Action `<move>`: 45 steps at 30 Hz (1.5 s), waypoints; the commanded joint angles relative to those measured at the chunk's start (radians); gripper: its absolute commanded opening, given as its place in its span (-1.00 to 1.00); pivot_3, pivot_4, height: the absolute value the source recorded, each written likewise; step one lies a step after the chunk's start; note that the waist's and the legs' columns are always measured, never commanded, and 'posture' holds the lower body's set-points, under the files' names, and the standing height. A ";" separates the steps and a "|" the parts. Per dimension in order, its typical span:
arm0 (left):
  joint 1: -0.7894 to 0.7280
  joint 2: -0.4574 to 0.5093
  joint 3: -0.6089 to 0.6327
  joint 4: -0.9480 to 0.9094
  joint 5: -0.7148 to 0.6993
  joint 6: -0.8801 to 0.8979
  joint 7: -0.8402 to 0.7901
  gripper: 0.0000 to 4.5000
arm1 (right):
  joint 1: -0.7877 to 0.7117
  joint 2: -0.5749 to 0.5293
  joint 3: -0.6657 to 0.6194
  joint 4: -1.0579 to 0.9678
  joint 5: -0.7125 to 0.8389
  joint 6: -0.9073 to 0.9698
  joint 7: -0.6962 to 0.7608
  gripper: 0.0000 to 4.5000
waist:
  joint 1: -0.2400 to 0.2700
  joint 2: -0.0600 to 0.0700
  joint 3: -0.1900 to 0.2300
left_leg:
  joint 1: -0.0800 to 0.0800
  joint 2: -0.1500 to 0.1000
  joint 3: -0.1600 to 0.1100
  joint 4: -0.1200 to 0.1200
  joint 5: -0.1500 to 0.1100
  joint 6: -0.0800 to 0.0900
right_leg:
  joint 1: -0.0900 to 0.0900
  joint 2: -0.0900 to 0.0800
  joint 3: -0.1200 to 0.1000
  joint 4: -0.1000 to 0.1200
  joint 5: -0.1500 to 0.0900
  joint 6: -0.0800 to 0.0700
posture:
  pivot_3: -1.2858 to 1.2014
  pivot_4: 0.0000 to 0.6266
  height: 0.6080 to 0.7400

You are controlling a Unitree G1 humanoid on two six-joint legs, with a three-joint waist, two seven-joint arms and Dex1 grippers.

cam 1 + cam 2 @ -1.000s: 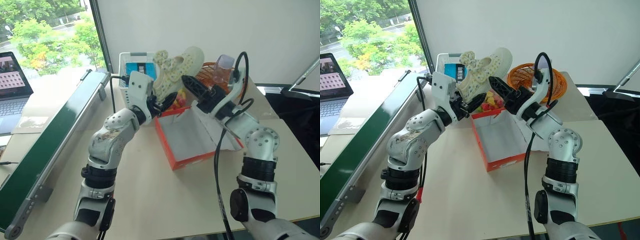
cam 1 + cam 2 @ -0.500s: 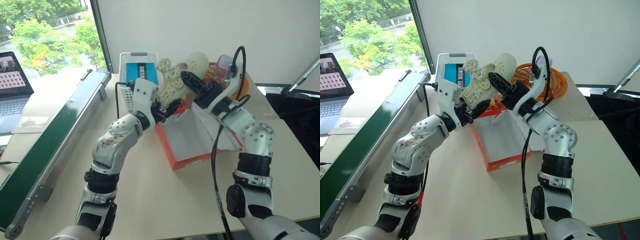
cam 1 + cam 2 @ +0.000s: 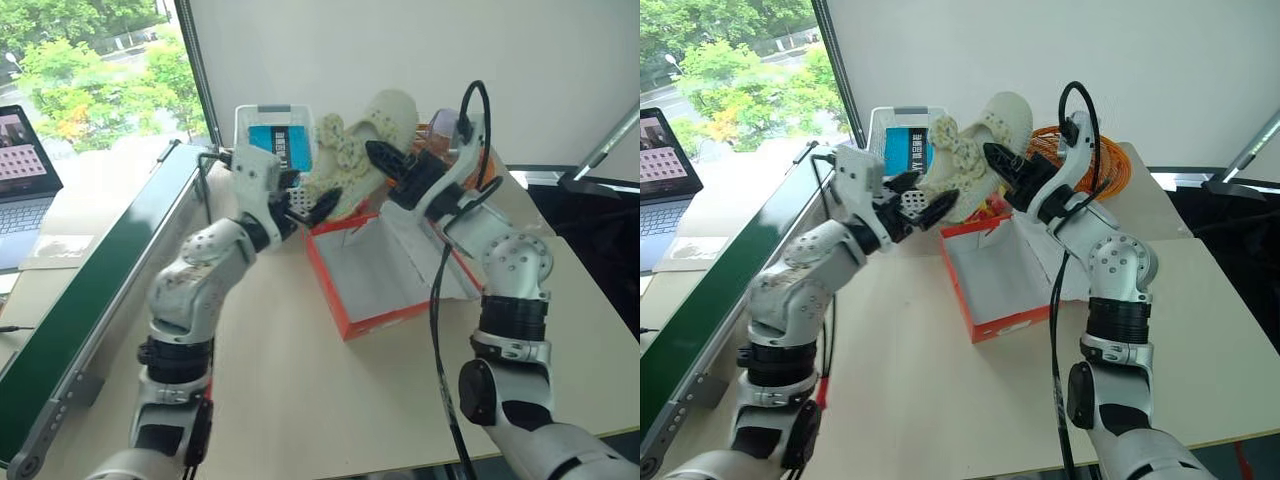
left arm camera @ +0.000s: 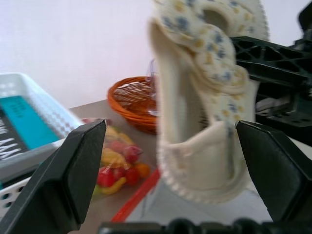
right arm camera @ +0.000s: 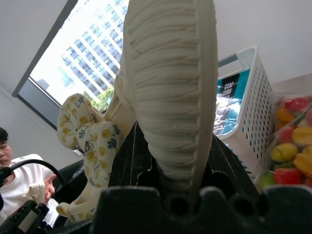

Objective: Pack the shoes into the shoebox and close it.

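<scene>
One shoe (image 3: 365, 150) held aloft at upper centre of frame, above far end of shoebox (image 3: 385, 275). Right gripper (image 5: 168, 161) clamped on sole; left gripper (image 4: 165, 161) spread wide, heel between fingers, apparently untouched. Long axis tilted up-right.

Robot test room or lab inside an office-type building. Indicated by: plain beige worktable (image 3: 300, 400) set against a bare white wall (image 3: 400, 50); green conveyor belt (image 3: 90, 300) in a metal frame alongside the table; open laptop (image 3: 25, 150) on a neighbouring desk; full-height window (image 3: 90, 70) giving onto trees, with high-rise blocks visible in the right wrist view; seated person in a white shirt (image 5: 19, 165) nearby; assorted props, white lattice basket (image 3: 262, 125) and orange wicker basket (image 3: 1085, 160).
</scene>
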 commanded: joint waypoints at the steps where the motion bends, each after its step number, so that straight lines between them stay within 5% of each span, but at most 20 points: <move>1: 0.047 0.125 0.011 -0.006 0.008 -0.003 -0.103 1.00 | -0.080 -0.133 0.048 -0.018 -0.054 0.060 0.067 -0.79 | -0.004 0.001 0.001 | 0.000 0.000 0.000 0.000 0.000 0.000 | -0.001 0.000 0.000 0.000 0.000 0.000 | 0.03 -0.52 1.00; 7: 0.070 0.164 -0.007 0.006 0.021 -0.025 -0.118 1.00 | -0.166 -0.349 0.273 -0.043 -0.195 0.263 0.151 -0.79 | 0.003 0.002 0.001 | 0.000 0.000 0.000 0.000 0.000 0.000 | 0.000 0.000 0.000 0.000 0.000 0.000 | 0.03 -0.52 1.00; 15: 0.100 0.144 -0.062 -0.025 0.045 -0.037 -0.120 1.00 | -0.235 -0.420 0.465 0.101 -0.316 0.328 0.360 -0.79 | 0.003 0.002 0.001 | 0.000 0.000 0.000 0.000 0.000 0.000 | 0.000 0.000 0.000 -0.001 0.000 0.000 | 0.03 -0.52 1.00; 28: 0.161 0.096 -0.067 -0.085 0.063 -0.032 -0.074 1.00 | -0.294 -0.363 0.781 0.561 -0.692 0.046 0.644 -0.79 | 0.003 0.002 0.001 | 0.000 0.000 0.000 0.001 0.000 0.000 | 0.000 0.000 0.000 0.000 0.000 0.000 | 0.03 -0.52 1.00; 38: 0.176 0.075 -0.069 -0.111 0.072 -0.023 -0.045 1.00 | -0.280 -0.245 0.779 0.798 -0.879 -0.198 0.676 -0.79 | 0.002 0.002 0.001 | 0.003 0.000 0.000 0.002 0.000 0.000 | 0.003 0.000 0.000 0.001 0.000 0.000 | 0.03 -0.52 1.00; 40: 0.175 0.072 -0.072 -0.116 0.072 -0.019 -0.040 1.00 | -0.279 -0.220 0.754 0.815 -0.896 -0.209 0.648 -0.36 | 0.001 0.001 0.001 | 0.005 0.000 0.000 0.002 0.000 0.000 | 0.004 0.000 0.000 0.001 0.000 0.000 | 0.03 -0.52 1.00; 45: 0.169 0.069 -0.074 -0.124 0.070 -0.008 -0.033 1.00 | -0.276 -0.192 0.706 0.781 -0.921 -0.181 0.615 0.35 | 0.000 0.001 0.001 | 0.005 0.000 0.000 0.002 0.000 0.000 | 0.003 0.000 0.000 0.002 0.000 0.000 | 0.03 -0.52 1.00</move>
